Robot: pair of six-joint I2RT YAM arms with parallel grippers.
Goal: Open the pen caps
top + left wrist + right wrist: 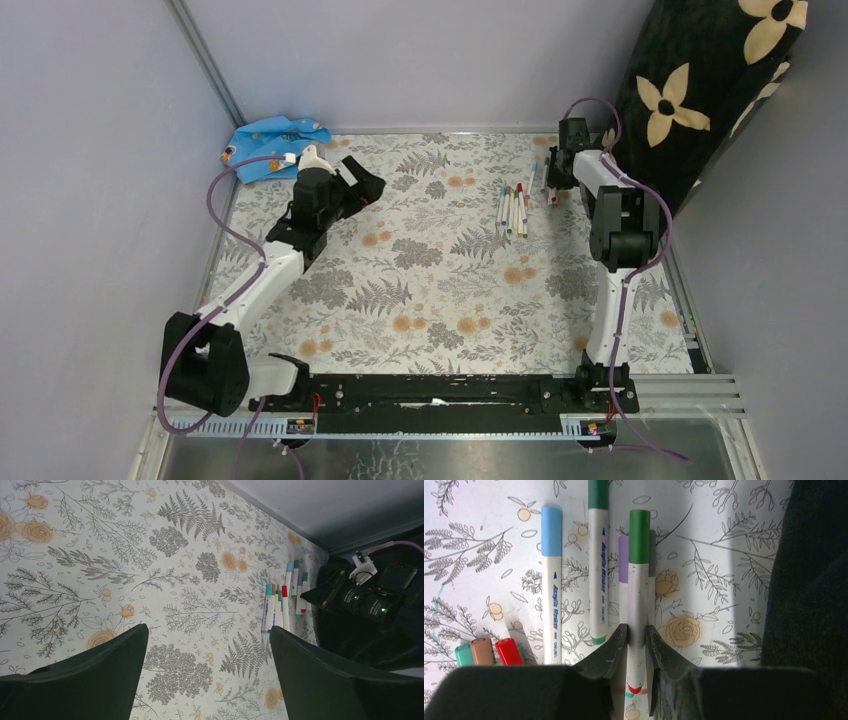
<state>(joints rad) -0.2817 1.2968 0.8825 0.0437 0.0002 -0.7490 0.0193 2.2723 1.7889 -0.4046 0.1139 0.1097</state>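
Note:
A row of white-barrelled pens (512, 210) lies on the floral mat at the back right. My right gripper (637, 627) is shut on one pen (638, 600), both fingers pressed against its white barrel. The pen's green cap (639, 535) points away from the gripper. A purple-capped pen (623, 560) lies just beneath it. Beside them lie a light-blue-capped pen (551, 580) and a dark-green-capped pen (598, 555). In the top view the right gripper (553, 185) is at the right end of the pens. My left gripper (207, 629) hangs open over bare mat, well left of the pens (277, 607).
A blue cloth (268, 143) lies crumpled in the back left corner. Black fabric with cream flowers (700, 90) stands at the back right, close behind the right arm. Red (508, 651), brown (482, 651) and teal (463, 655) caps show at the lower left of the right wrist view.

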